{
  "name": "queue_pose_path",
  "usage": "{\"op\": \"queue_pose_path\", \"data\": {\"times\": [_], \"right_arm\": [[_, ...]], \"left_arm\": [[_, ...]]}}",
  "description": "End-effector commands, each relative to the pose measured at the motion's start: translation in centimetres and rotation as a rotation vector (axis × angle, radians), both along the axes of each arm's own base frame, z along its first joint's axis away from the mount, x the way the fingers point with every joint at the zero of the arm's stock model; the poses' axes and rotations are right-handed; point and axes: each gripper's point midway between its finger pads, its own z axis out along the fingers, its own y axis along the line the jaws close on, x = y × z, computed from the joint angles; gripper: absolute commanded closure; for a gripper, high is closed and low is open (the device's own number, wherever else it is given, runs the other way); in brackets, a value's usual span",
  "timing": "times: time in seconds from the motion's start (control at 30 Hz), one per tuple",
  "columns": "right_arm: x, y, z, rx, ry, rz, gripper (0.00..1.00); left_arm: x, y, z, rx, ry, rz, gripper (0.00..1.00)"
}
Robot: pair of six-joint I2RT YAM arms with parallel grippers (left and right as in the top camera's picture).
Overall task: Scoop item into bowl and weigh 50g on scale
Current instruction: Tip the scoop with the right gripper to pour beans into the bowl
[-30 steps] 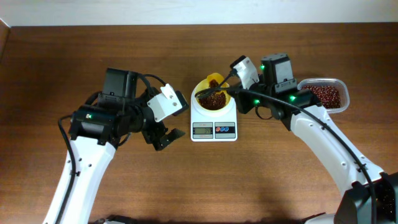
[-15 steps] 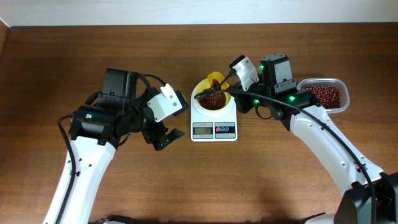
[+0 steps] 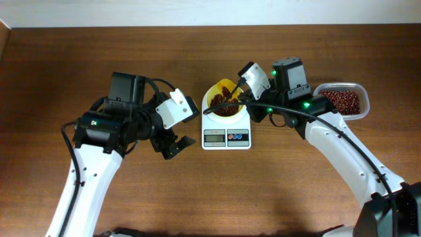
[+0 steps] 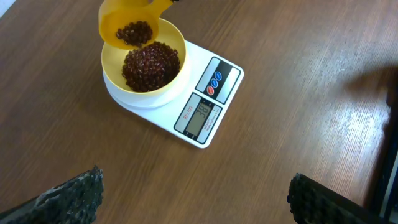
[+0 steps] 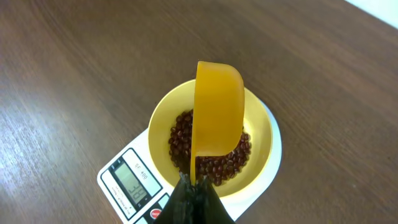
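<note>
The pale-yellow bowl (image 3: 223, 105) sits on the white scale (image 3: 227, 137) at the table's middle and holds red-brown beans (image 4: 151, 65). My right gripper (image 3: 235, 97) is shut on the handle of a brighter yellow scoop (image 5: 217, 106), which is tilted over the bowl (image 5: 161, 118) with some beans (image 4: 135, 32) still in it. The scale's display (image 4: 200, 115) seems to read 38. My left gripper (image 3: 174, 146) is open and empty, hovering left of the scale. In its own view, the left gripper (image 4: 196, 199) is over bare wood.
A clear plastic tub (image 3: 342, 100) of beans stands at the right, behind my right arm. A pale wall edge runs along the far side of the wooden table (image 3: 59, 66).
My right gripper has turned the scoop further over the bowl. The left arm has not moved.
</note>
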Motion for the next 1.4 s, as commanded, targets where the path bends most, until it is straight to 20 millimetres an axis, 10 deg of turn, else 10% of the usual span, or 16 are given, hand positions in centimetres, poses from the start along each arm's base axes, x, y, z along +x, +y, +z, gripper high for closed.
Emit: {"op": "queue_pose_path", "data": {"times": [0.0,1.37], "right_arm": [[0.2,-0.5,0.7,-0.035,-0.035,-0.021,0.96],[0.3,0.1,0.5,-0.133,-0.095,-0.044,0.96]], "left_arm": [[-0.2,-0.3,-0.2,-0.018,0.018,-0.001,0.01],[-0.2,-0.3,-0.2,-0.018,0.018,-0.001,0.01]]}}
